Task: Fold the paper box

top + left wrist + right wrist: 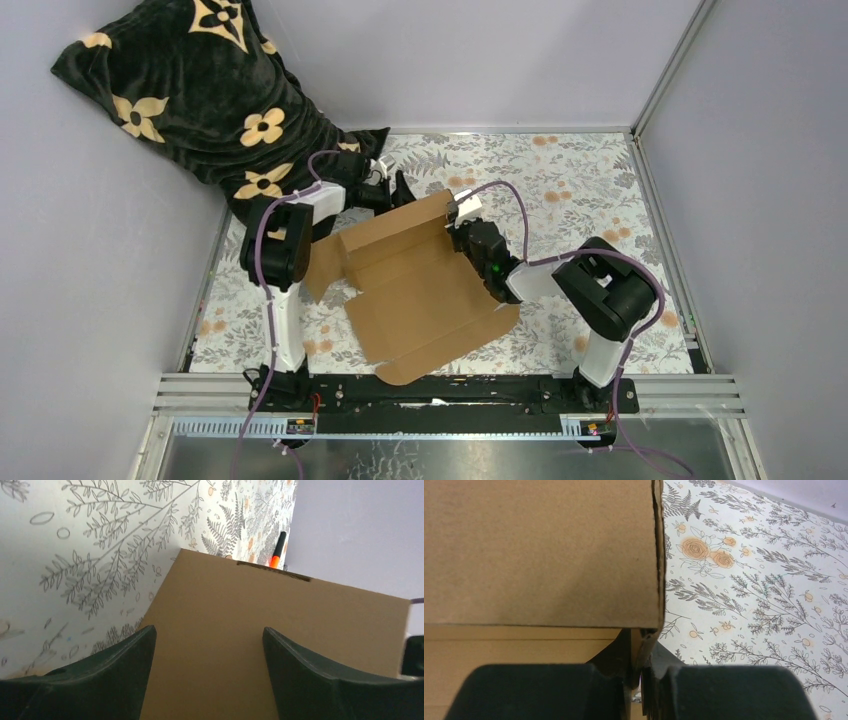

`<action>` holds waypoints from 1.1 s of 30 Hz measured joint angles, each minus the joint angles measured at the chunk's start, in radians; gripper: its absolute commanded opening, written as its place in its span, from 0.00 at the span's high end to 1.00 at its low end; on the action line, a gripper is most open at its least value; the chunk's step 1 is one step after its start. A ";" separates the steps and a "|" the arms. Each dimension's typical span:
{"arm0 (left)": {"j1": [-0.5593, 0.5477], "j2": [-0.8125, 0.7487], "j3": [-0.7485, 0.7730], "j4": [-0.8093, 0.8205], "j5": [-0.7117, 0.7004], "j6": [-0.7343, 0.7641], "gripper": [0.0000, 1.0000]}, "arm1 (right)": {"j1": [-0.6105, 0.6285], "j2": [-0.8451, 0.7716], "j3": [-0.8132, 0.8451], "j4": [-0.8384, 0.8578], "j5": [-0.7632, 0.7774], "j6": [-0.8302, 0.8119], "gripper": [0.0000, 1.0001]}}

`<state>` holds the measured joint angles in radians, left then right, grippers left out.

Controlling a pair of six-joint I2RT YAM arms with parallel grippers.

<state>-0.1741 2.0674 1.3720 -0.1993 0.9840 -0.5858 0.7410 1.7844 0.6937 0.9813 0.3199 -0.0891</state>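
Paper box (420, 290): set mid-surface (560, 170), half formed, with its long axis run from the raised far wall to the near lid flap (slightly skewed).
Right jaws: closed on the far wall's right-hand cardboard edge.
Left jaws: spread wide, nothing held; the far wall's outer face is faced squarely.
Nearer arm: right, with the left judged placed for pressing that wall.

box (420, 290): matt brown corrugated cardboard, raw fluted edge. surface (590, 180): smooth matt floral print. left end effector (209, 630): dark matt plastic, slight sheen. cloth (200, 90) upper left: dark plush. rails (720, 390): bare brushed metal. marker (276, 552): glossy plastic.
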 measured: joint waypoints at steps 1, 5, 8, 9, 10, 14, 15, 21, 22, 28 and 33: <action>-0.013 0.021 0.005 0.005 -0.001 -0.006 0.16 | -0.004 0.007 0.008 0.000 0.000 -0.001 1.00; -0.022 0.068 0.021 0.047 -0.005 -0.024 0.16 | -0.021 0.032 0.037 0.002 -0.016 -0.005 1.00; -0.020 0.078 0.025 0.079 -0.005 -0.032 0.16 | -0.029 0.055 0.064 0.001 -0.016 -0.013 1.00; -0.019 0.079 0.025 0.091 -0.007 -0.034 0.16 | -0.031 0.062 0.072 0.002 -0.015 -0.016 1.00; -0.019 0.080 0.026 0.101 -0.009 -0.035 0.16 | -0.032 0.070 0.082 0.002 -0.011 -0.020 1.00; -0.016 0.084 0.036 0.124 -0.027 -0.040 0.16 | -0.032 0.097 0.111 0.004 0.015 -0.033 1.00; -0.016 0.084 0.036 0.129 -0.031 -0.040 0.16 | -0.032 0.101 0.115 0.005 0.021 -0.035 1.00; -0.017 0.084 0.036 0.153 -0.044 -0.047 0.16 | -0.031 0.114 0.129 0.008 0.051 -0.039 1.00; -0.017 0.084 0.036 0.154 -0.045 -0.047 0.16 | -0.029 0.116 0.130 0.009 0.057 -0.039 1.00; -0.017 0.084 0.036 0.165 -0.054 -0.051 0.16 | -0.026 0.128 0.143 0.011 0.084 -0.048 1.00; -0.018 0.084 0.036 0.174 -0.060 -0.053 0.16 | -0.022 0.138 0.151 0.017 0.105 -0.061 1.00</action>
<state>-0.1921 2.1513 1.4082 -0.0257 0.9241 -0.6384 0.7189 1.9221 0.8448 0.9981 0.4244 -0.1501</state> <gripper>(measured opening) 0.838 0.120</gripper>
